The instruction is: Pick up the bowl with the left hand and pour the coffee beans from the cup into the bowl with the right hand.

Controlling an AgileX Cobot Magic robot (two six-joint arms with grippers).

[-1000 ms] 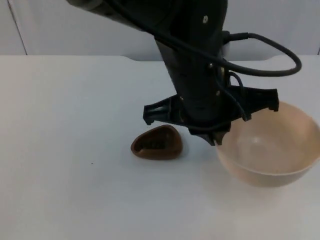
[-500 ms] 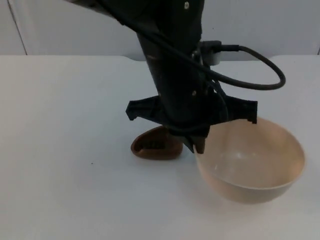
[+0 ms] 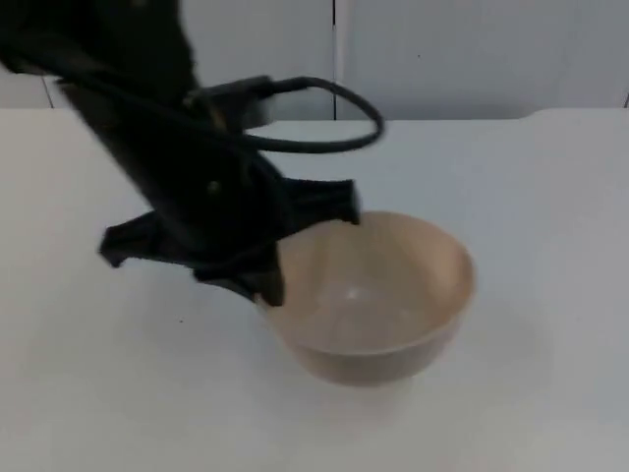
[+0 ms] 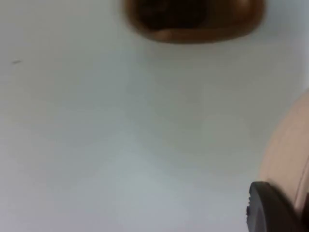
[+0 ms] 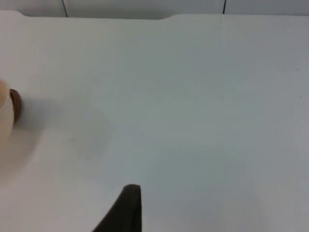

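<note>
Carrying the pale beige round bowl (image 3: 369, 295) leftward across the white table top (image 3: 531, 197), your left gripper (image 3: 267, 280) is clamped on its near-left rim, and the load has travelled a long way in the last second: a second ago the bowl sat at the right edge of the top view, half a second ago it was right of centre, and now it is at the middle, its shadow on the table suggesting it is carried clear of the surface. The small dark brown cup (image 4: 193, 19) that stood upright just left of the bowl is now hidden behind the arm and bowl from above; the left wrist view puts it on the table a little ahead of the gripper, mouth towards the camera, contents too dark to make out.

You have the first half done, I judge: the bowl is picked up. The pour has not begun. Your right gripper (image 5: 126, 212) waits over bare table with the cup's edge (image 5: 16, 105) well off to one side; whether its fingers are parted I cannot tell.
</note>
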